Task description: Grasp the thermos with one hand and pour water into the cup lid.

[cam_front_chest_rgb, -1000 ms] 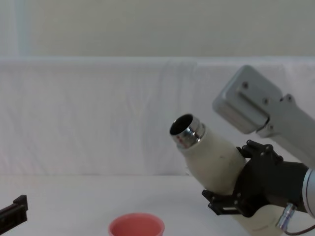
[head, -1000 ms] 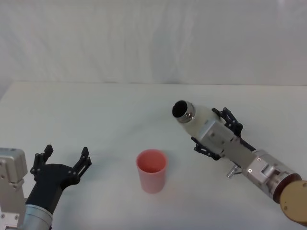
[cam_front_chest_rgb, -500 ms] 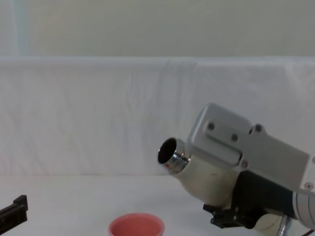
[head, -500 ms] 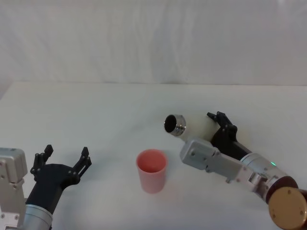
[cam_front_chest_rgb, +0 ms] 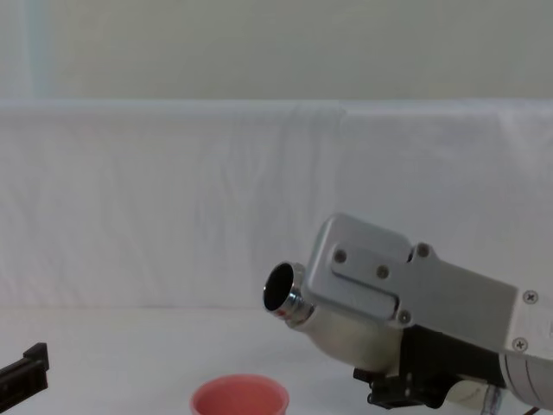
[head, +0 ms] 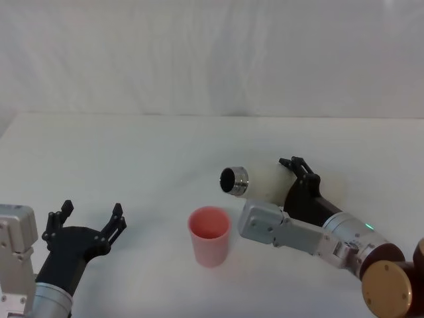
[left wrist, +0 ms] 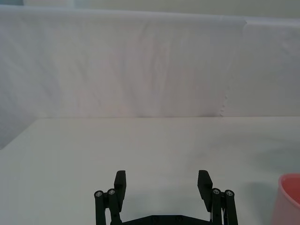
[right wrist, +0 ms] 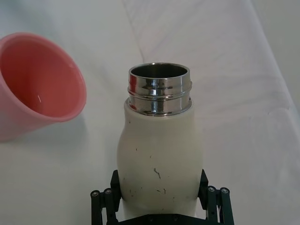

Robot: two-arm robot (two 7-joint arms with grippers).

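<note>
The cream-white thermos (head: 262, 182) (right wrist: 159, 154) (cam_front_chest_rgb: 346, 333) lies nearly level in the air, its steel neck pointing left toward the cup lid. My right gripper (head: 295, 180) (right wrist: 159, 206) is shut on its body. The pink cup lid (head: 210, 235) (right wrist: 35, 84) (cam_front_chest_rgb: 239, 397) stands upright on the white table (head: 132, 165), below and slightly left of the thermos mouth. No water shows between them. My left gripper (head: 86, 222) (left wrist: 162, 180) hovers open at the near left, nothing between its fingers; the cup lid's rim (left wrist: 289, 194) shows off to one side of it.
A white cloth backdrop (head: 212, 59) rises behind the table's far edge. Bare tabletop stretches around the cup lid on all sides.
The right arm has rolled and lowered, tipping the thermos from a raised slant to almost level and bringing its mouth left, closer to the cup lid. The left arm has stayed still.
</note>
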